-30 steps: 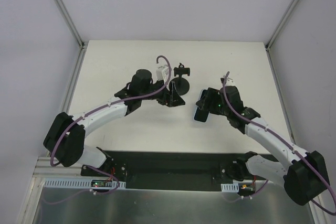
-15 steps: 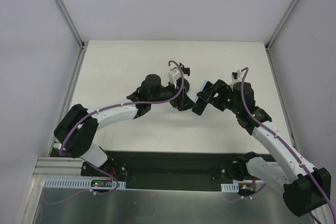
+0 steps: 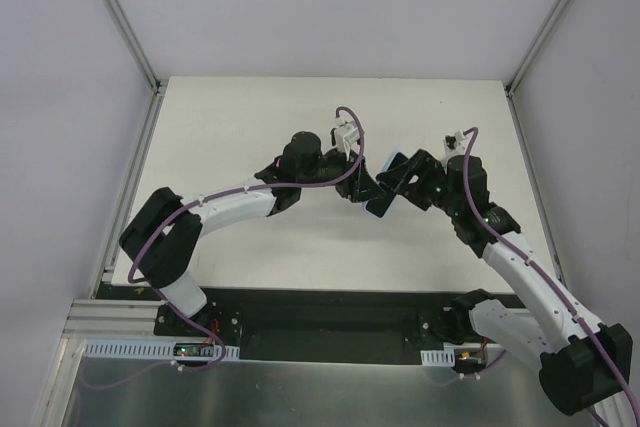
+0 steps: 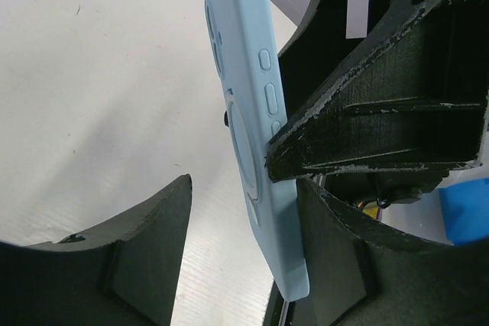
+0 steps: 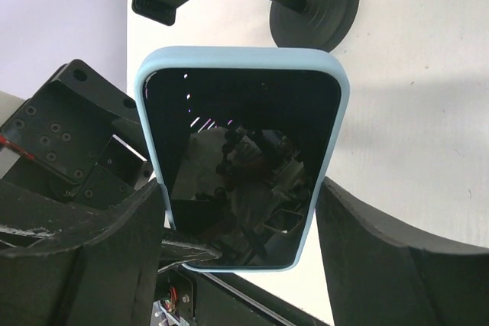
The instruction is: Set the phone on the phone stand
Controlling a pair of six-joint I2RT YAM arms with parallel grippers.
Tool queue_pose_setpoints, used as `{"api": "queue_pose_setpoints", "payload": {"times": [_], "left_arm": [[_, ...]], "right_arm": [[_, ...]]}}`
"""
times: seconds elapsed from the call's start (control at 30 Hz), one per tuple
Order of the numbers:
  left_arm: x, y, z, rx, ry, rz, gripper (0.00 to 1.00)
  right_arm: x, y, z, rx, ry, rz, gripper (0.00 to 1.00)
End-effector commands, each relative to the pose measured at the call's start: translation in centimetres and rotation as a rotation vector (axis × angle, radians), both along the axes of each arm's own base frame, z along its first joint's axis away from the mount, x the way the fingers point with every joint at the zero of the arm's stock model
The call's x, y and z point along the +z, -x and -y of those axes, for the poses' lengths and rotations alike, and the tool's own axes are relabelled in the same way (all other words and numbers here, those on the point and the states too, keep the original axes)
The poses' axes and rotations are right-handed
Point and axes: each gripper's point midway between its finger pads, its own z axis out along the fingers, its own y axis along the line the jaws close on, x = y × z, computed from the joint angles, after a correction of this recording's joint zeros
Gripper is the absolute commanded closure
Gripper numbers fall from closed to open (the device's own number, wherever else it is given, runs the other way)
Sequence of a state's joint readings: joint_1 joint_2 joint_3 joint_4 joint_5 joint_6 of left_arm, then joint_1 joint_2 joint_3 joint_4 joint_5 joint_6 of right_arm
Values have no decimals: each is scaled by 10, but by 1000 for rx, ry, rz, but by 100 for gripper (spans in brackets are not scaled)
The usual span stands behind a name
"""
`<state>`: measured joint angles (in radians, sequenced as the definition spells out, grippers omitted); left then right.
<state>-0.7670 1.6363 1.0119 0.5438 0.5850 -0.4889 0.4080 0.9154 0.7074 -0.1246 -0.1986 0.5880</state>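
Observation:
My right gripper (image 5: pixel 238 188) is shut on the phone (image 5: pixel 241 127), pinching its light-blue case edges and holding it above the table with the black screen toward the wrist camera. In the top view the phone (image 3: pixel 395 160) is mid-table between both arms. My left gripper (image 4: pixel 244 185) is open around the phone's lower end (image 4: pixel 244 74). Its right finger lies against the screen side and its left finger stands apart from the blue back. The black phone stand (image 5: pixel 317 1) stands just beyond the phone, cradle empty. In the top view it is hidden behind the left arm.
The white table (image 3: pixel 220 127) is walled by grey panels with metal rails at left and right. The two wrists (image 3: pixel 345 162) crowd together at mid-table, their fingers interleaved around the phone.
The right gripper lifted the phone higher above the table. The left gripper swung right, past the stand, and now straddles the phone.

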Motion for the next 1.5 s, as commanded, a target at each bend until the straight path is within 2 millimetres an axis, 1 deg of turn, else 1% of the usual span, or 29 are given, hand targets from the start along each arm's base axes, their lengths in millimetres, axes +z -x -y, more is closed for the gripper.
{"api": "queue_pose_setpoints", "payload": {"times": [0.0, 0.07, 0.17, 0.2, 0.23, 0.27, 0.3, 0.33, 0.37, 0.4, 0.43, 0.47, 0.53, 0.57, 0.6, 0.63, 0.67, 0.73, 0.8, 0.83, 0.9, 0.93, 1.0, 1.1, 1.2, 1.23, 1.27, 1.3, 1.47], "left_arm": [[11, -1, 8, -31, 11, 22, 45], [11, 0, 10, -40, 6, 18, 49], [8, 0, 10, -44, -14, 6, 66], [7, -2, 10, -36, -22, 4, 80], [4, -3, 10, -36, -35, 1, 87], [4, -2, 10, -38, -45, -5, 92], [3, -3, 10, -39, -50, -5, 98], [6, -2, 9, -41, -47, 3, 100], [6, -1, 7, -43, -50, 4, 100], [9, -1, 6, -40, -46, 10, 100], [16, -5, 1, -23, -33, 16, 100], [16, -5, -4, -13, -32, 6, 100], [28, -7, -13, 3, 2, -10, 100], [27, -14, -23, 25, 8, -24, 100], [35, -16, -27, 27, 35, -18, 100], [46, -15, -32, 31, 70, -28, 100], [45, -16, -42, 27, 85, -46, 100], [70, -14, -47, 17, 172, -26, 100], [79, -5, -52, -24, 231, -27, 100], [100, 0, -52, -50, 315, 9, 100], [110, 11, -53, -102, 370, 17, 100], [122, 13, -54, -111, 418, 32, 100], [131, 15, -55, -112, 452, 38, 100], [146, 25, -59, -148, 505, 35, 100], [154, 31, -60, -163, 517, 43, 100], [157, 31, -60, -168, 520, 49, 100], [159, 33, -60, -173, 522, 51, 100], [162, 34, -60, -178, 529, 55, 100], [175, 43, -57, -228, 548, 89, 100]], "right_arm": [[61, -2, -10, 30, -112, 144, 99], [64, -1, -10, 36, -110, 156, 99], [70, 0, -13, 62, -101, 180, 99], [70, 2, -15, 72, -97, 185, 97], [72, 3, -16, 89, -86, 199, 94], [73, 4, -17, 101, -80, 205, 81], [74, 6, -18, 119, -75, 216, 72], [75, 7, -19, 133, -65, 226, 48], [74, 8, -17, 152, -28, 247, 37], [80, 10, -15, 158, -6, 275, 26], [80, 11, -12, 163, 22, 288, 9], [73, 14, -7, 176, 83, 295, 2], [72, 17, 5, 155, 135, 327, 4], [70, 19, 9, 152, 152, 336, 4], [73, 23, 12, 159, 167, 374, 4], [65, 25, 14, 165, 176, 371, 4], [66, 26, 13, 181, 171, 389, 4], [61, 39, 0, 294, 138, 416, 4], [67, 49, -19, 416, 65, 466, 4], [65, 51, -22, 430, 39, 451, 4], [66, 52, -24, 437, 23, 444, 4], [65, 52, -23, 427, 19, 439, 4], [64, 56, -22, 434, 11, 438, 4], [70, 58, -27, 455, -33, 453, 1], [71, 63, -37, 513, -83, 446, 11], [83, 64, -41, 538, -115, 516, 13], [79, 68, -45, 567, -142, 512, 15], [86, 69, -49, 570, -153, 556, 19], [90, 60, -50, 490, -144, 612, 32]]}}
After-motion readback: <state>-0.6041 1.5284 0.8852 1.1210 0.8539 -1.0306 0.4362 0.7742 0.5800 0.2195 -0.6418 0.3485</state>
